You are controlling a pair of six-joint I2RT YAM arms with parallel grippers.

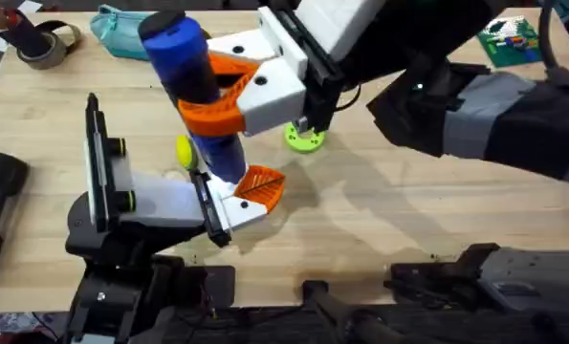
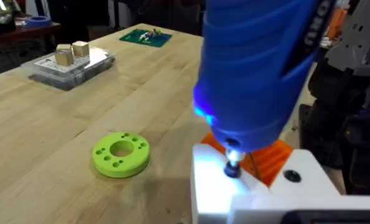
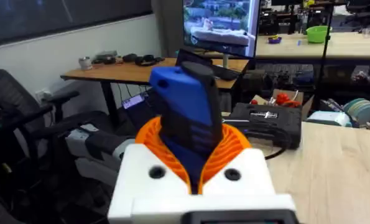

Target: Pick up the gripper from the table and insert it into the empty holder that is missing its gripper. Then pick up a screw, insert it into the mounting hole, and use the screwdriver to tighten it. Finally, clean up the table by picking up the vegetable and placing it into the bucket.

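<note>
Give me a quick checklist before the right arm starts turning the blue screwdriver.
1. Right gripper holds the thick bright-blue cylindrical screwdriver between its white fingers with orange ribbed pads: ok.
2. Screwdriver tip over the white part with its light on, seen from the left wrist: ok.
3. Tip seated in the screw head: cannot tell.
4. Left gripper steadying the lower end of the screwdriver: cannot tell.
5. Green round disc with holes lies apart from the work on the wooden table: ok.
</note>
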